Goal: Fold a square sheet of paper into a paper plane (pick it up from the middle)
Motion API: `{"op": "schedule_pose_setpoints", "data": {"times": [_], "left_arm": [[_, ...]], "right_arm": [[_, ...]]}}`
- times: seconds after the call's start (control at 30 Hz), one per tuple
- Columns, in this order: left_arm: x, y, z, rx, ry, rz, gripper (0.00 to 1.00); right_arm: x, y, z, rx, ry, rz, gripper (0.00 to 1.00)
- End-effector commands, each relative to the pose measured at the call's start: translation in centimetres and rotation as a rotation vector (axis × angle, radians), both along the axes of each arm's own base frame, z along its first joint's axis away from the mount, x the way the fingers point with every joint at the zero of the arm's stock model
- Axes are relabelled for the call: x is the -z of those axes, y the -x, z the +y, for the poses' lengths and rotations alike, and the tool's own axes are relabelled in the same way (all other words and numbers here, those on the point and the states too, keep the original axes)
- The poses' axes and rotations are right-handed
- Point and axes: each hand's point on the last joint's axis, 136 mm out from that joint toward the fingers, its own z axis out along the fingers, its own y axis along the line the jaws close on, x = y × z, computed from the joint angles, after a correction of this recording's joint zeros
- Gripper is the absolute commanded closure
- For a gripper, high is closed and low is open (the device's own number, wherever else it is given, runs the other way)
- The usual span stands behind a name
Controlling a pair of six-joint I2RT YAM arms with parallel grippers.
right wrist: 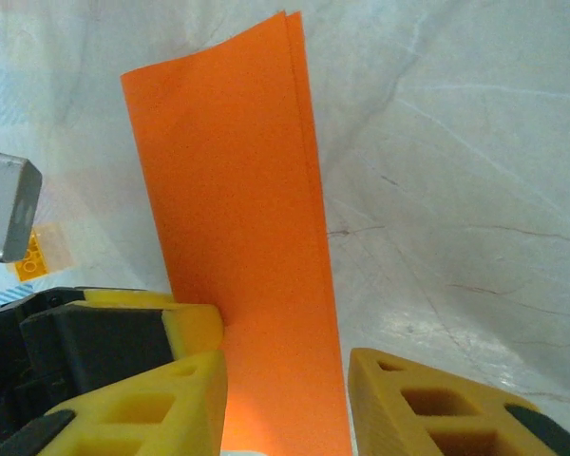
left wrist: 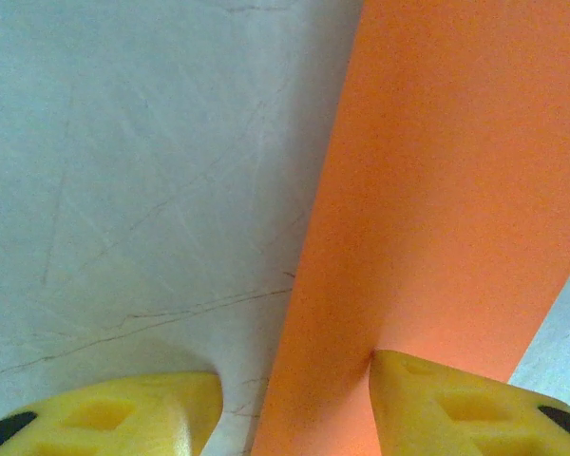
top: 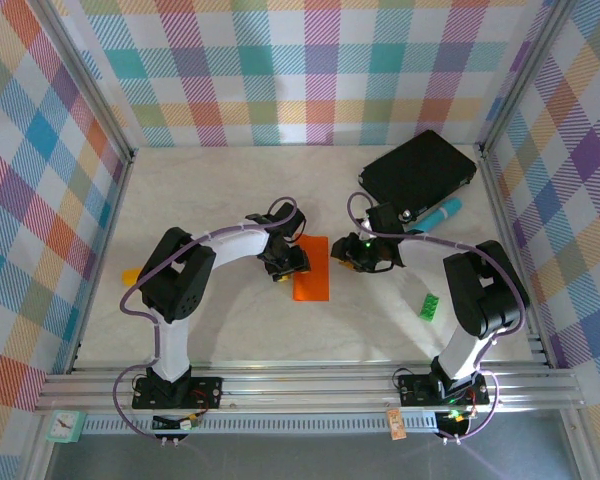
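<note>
The square sheet of paper is bright orange and lies flat on the table, folded in half into a long doubled rectangle. My left gripper is at its left long edge. In the left wrist view the left gripper is open across that edge, with one yellow pad on the paper and the other on bare table. My right gripper is at the paper's right side. In the right wrist view the right gripper stands open, with the strip running between its fingers.
A black rectangular pad lies at the back right with a teal cylinder beside it. A small green block sits near the right arm. A small orange-yellow piece lies at the left wall. Plaid walls enclose the table.
</note>
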Motion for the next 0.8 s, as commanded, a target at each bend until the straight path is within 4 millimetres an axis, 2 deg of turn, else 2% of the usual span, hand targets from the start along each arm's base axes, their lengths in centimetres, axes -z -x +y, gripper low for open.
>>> {"op": "schedule_pose_setpoints", "data": {"times": [0.0,0.17,0.3,0.77], "left_arm": [[11.7,6.3,3.7,0.054,-0.207,0.22,0.49],[11.9,6.3,3.7,0.06,-0.209,0.219,0.49],[12.1,6.4,3.8,0.061,-0.219,0.227,0.48],[12.8,6.6,3.8,0.086,-0.228,0.242,0.47]], "right_arm": [[-1.0,-0.4,-1.2,0.06,0.03,-0.055,0.61],[-1.7,-0.6,-3.1,0.127,0.072,-0.095,0.61],[-1.5,-0.3,-3.7,0.137,0.08,-0.092,0.61],[-0.6,0.0,-2.1,0.083,0.007,-0.044,0.6]]}}
